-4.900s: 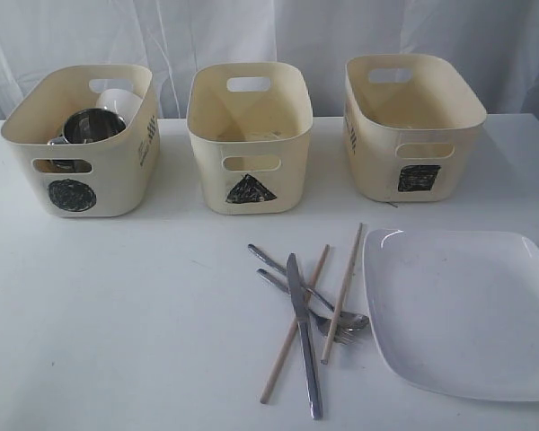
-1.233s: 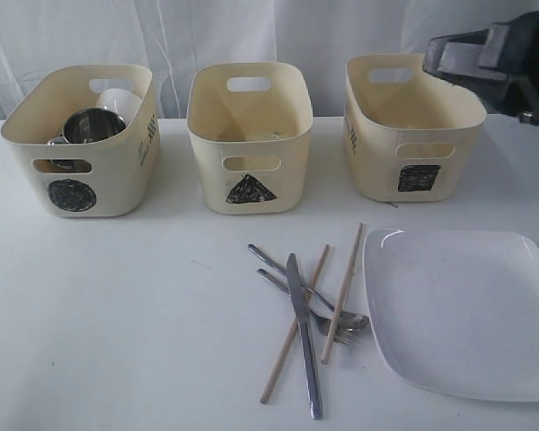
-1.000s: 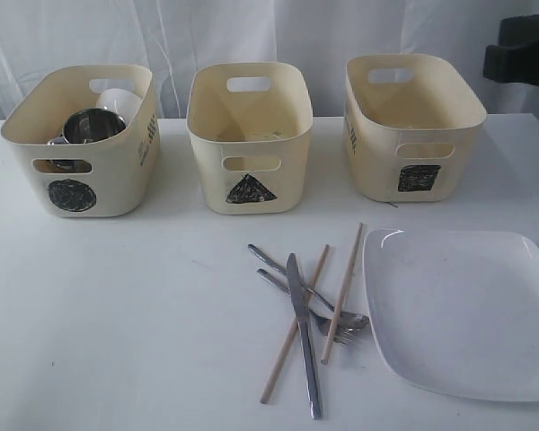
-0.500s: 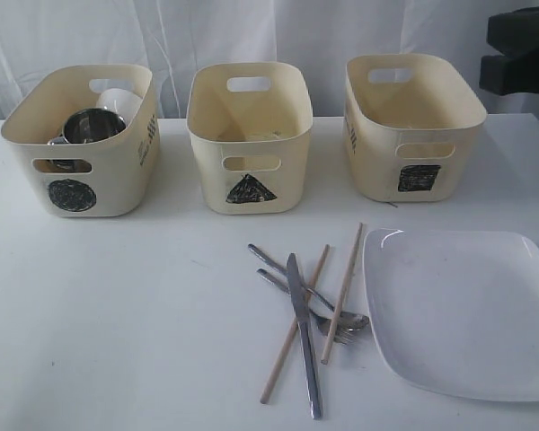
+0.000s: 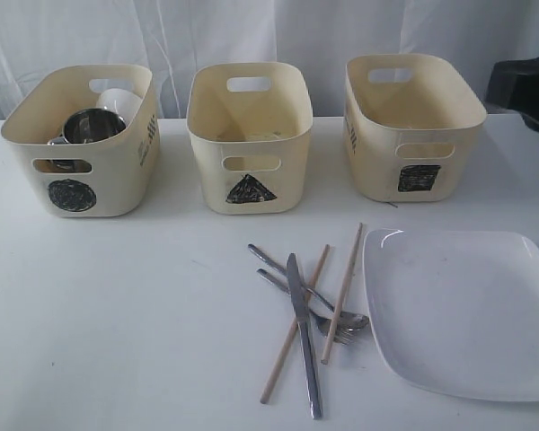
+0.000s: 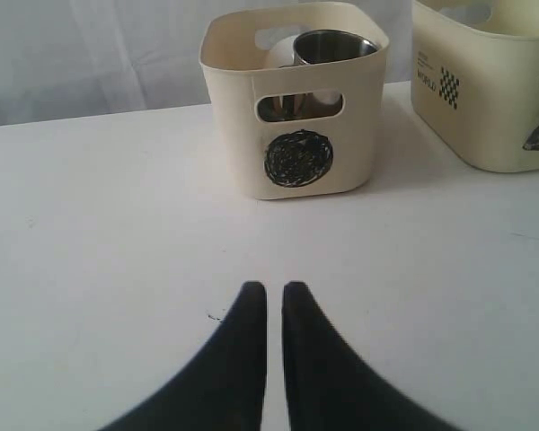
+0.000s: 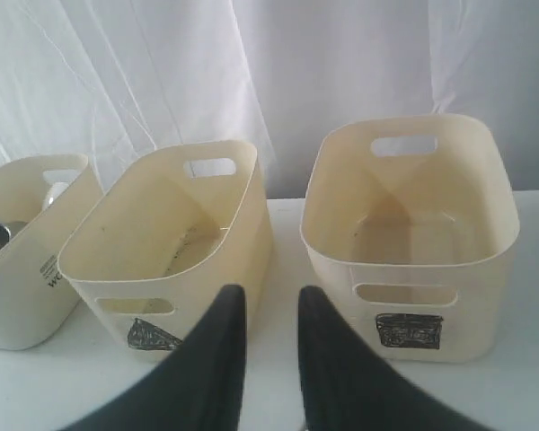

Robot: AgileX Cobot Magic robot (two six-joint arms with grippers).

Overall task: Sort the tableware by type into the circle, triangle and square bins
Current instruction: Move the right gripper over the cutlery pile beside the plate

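Note:
The circle bin [image 5: 81, 171] holds a steel mug [image 5: 92, 124] and a white bowl [image 5: 119, 101]. The triangle bin [image 5: 250, 144] and the square bin [image 5: 413, 135] stand to its right. On the table lie a knife [image 5: 304, 341], fork [image 5: 341, 335], spoon [image 5: 353, 321] and two chopsticks [image 5: 344, 287] in a crossed heap. The white plate [image 5: 463, 310] sits beside them. My left gripper [image 6: 274, 292] is shut and empty over bare table, facing the circle bin [image 6: 296, 162]. My right gripper [image 7: 269, 294] hangs open and empty before the triangle bin [image 7: 162, 260] and square bin [image 7: 413, 251].
A white curtain [image 5: 269, 31] hangs behind the bins. A dark part of the right arm [image 5: 525, 85] shows at the exterior view's right edge, beyond the square bin. The plate reaches close to the table's front right edge.
The dark part of the right arm at the upper right of the exterior view has dropped lower and drawn toward the edge. The tableware and bins have not moved.

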